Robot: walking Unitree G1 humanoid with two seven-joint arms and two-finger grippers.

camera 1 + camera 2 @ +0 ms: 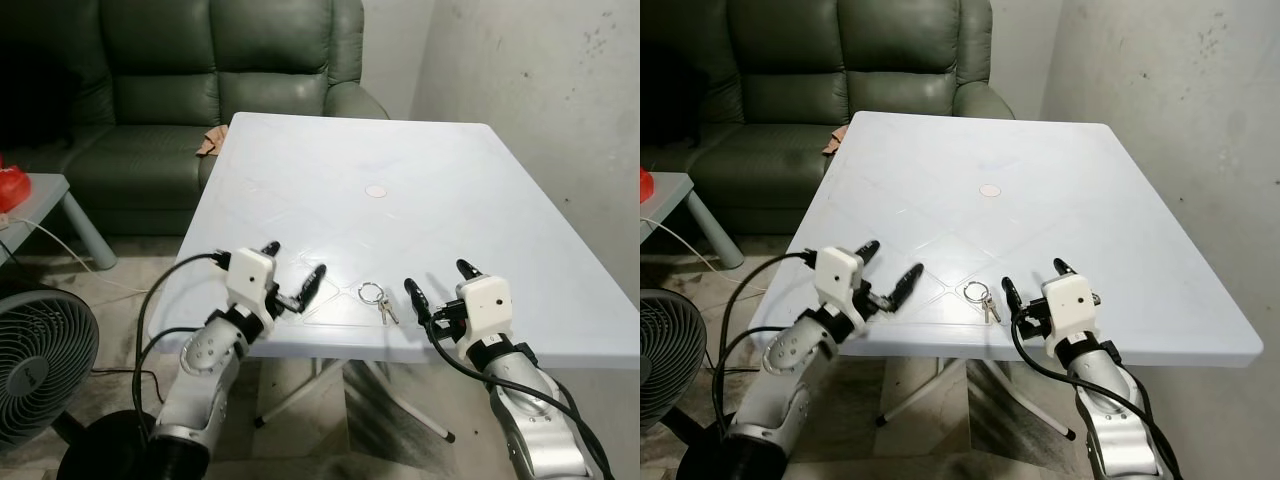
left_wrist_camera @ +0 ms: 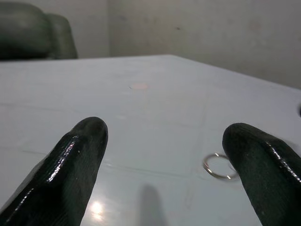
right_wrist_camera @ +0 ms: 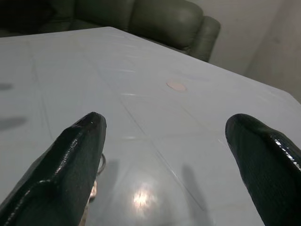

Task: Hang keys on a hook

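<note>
Lying flat near the front edge of the white counter (image 1: 450,180), the keys (image 1: 378,300) sit between the two hands, and everything below is placed from them. Their ring end points away from the robot, the blades trail back toward the front edge, so the long axis runs roughly front to back. The right hand (image 1: 440,279) hovers just beside the keys on their right, fingers spread and holding nothing. The left hand (image 1: 293,264) stands on their left, also released and empty, a little farther off. Judging from this, the right hand is nearer and better placed to reach in sideways. No hook can be made out.
</note>
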